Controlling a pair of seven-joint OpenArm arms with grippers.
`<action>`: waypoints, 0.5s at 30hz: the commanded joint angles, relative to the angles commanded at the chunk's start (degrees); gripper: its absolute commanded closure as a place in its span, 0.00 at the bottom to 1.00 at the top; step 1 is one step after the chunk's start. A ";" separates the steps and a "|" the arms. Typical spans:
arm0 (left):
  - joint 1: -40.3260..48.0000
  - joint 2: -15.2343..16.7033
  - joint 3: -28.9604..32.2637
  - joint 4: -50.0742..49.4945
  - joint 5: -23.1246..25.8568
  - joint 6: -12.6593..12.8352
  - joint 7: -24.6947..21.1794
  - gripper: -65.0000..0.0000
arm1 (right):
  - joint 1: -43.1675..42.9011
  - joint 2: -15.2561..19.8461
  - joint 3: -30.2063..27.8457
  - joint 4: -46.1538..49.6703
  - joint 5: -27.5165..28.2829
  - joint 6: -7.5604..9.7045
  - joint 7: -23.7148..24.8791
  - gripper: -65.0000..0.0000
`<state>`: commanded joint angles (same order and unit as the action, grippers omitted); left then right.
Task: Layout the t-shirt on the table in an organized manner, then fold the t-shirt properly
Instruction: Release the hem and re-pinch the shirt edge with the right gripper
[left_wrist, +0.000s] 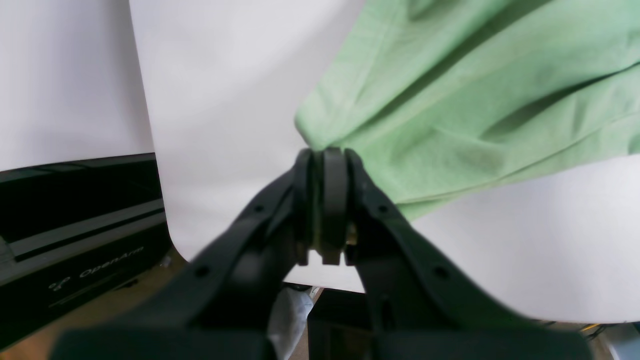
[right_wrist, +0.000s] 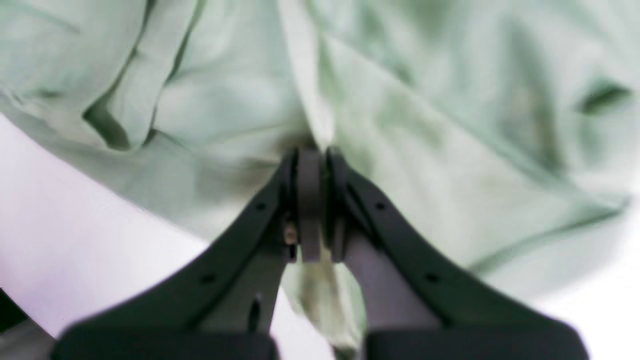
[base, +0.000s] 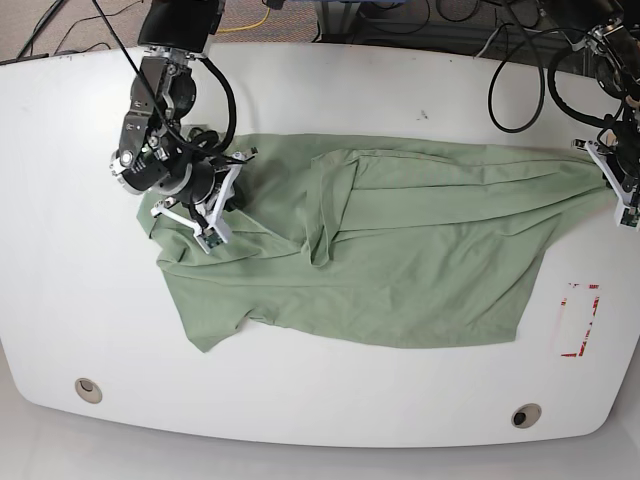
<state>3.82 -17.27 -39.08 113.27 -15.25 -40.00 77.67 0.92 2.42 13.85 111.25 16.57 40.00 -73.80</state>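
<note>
Two grommet holes (base: 88, 389) pierce the glossy white table (base: 400, 85) beneath the t-shirt (base: 400, 260).

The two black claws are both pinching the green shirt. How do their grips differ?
The left gripper pinches the t-shirt at a pointed outer tip, near the table edge, with bare white around it. The right gripper bites a raised fold further in, with cloth all around it. The shirt is stretched taut toward the left gripper, but bunched and wrinkled at the right one. Both are shut on cloth.
</note>
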 joint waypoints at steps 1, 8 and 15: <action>-0.70 0.00 0.00 0.00 0.00 0.00 0.00 1.00 | 0.00 0.00 0.00 0.97 0.00 0.00 -0.44 1.00; -2.81 0.00 0.00 0.00 0.00 0.00 0.00 1.00 | 1.23 1.32 0.09 3.34 0.00 0.00 -1.76 1.00; -6.15 0.00 -0.09 0.00 0.18 0.00 0.00 1.00 | 4.40 3.43 0.18 3.60 -0.09 0.00 -1.76 1.00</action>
<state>-2.33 -17.27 -39.16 113.27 -15.08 -40.00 77.67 5.32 5.85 14.02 114.86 16.48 40.00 -75.56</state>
